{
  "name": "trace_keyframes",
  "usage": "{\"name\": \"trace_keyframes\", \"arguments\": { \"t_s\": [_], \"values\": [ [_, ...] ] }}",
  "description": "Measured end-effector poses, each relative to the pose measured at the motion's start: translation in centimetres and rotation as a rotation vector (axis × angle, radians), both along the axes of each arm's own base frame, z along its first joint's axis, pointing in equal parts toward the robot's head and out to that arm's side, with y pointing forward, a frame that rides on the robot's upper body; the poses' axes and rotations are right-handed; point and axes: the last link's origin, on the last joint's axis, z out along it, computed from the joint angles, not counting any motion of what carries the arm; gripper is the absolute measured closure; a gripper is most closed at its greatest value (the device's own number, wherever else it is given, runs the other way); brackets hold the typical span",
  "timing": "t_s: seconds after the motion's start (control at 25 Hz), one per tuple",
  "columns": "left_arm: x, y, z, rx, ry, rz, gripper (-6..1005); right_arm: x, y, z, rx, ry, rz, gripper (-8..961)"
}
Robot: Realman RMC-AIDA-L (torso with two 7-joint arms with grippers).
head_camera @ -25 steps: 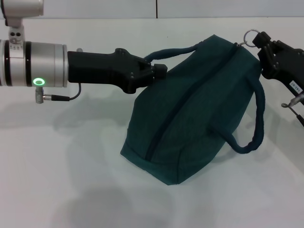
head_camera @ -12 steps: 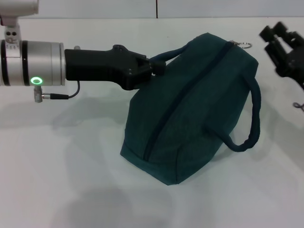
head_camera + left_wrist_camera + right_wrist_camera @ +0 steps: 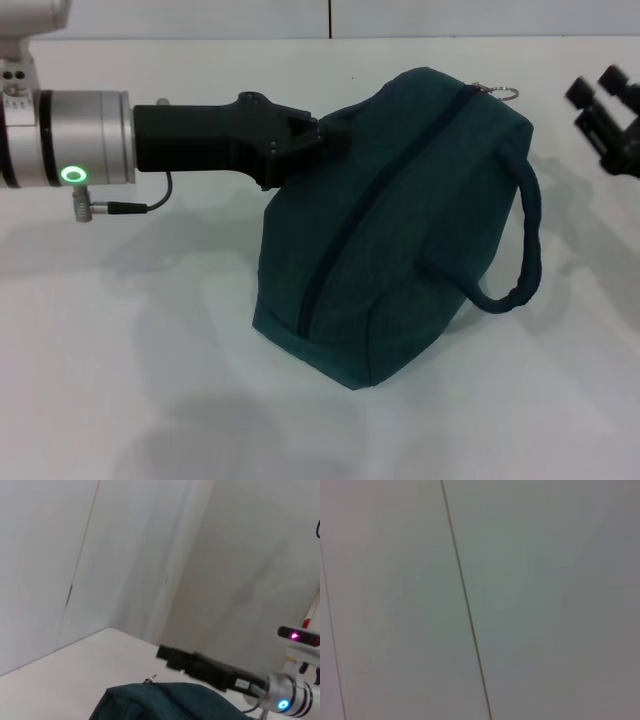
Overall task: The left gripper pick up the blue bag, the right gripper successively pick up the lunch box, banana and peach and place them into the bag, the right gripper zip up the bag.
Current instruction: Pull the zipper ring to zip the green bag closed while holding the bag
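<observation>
On the white worktop (image 3: 120, 380), your left gripper (image 3: 325, 140) has its fingers closed on one handle of the blue bag (image 3: 400, 230), propping the bag's upper end; its long axis runs diagonally, zip pull (image 3: 497, 92) at the far right corner. Your right gripper (image 3: 610, 125) stands apart just right of that pull, farther from it than before; its fingers are part open. With the zip seemingly closed, contents are hidden.
</observation>
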Motion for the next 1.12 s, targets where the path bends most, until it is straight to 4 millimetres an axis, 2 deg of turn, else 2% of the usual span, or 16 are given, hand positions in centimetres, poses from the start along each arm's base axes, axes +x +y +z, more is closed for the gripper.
{"name": "trace_keyframes", "arguments": {
  "t_s": [0.24, 0.52, 0.84, 1.12],
  "values": [
    [0.3, -0.4, -0.7, 0.006, -0.025, -0.021, 1000, -0.5, 0.5, -1.7, -0.058, -0.072, 0.003, 503],
    [0.1, -1.5, -0.3, 0.039, -0.099, -0.056, 999, -0.9, 0.6, -1.8, -0.051, -0.075, 0.019, 503],
    [0.0, -1.6, -0.3, 0.042, -0.102, -0.058, 999, -2.7, 0.3, -3.2, -0.103, -0.082, 0.097, 503],
    [0.1, -1.6, -0.3, 0.047, -0.1, -0.068, 999, -2.1, 0.4, -2.6, -0.083, -0.08, 0.071, 503]
  ]
}}
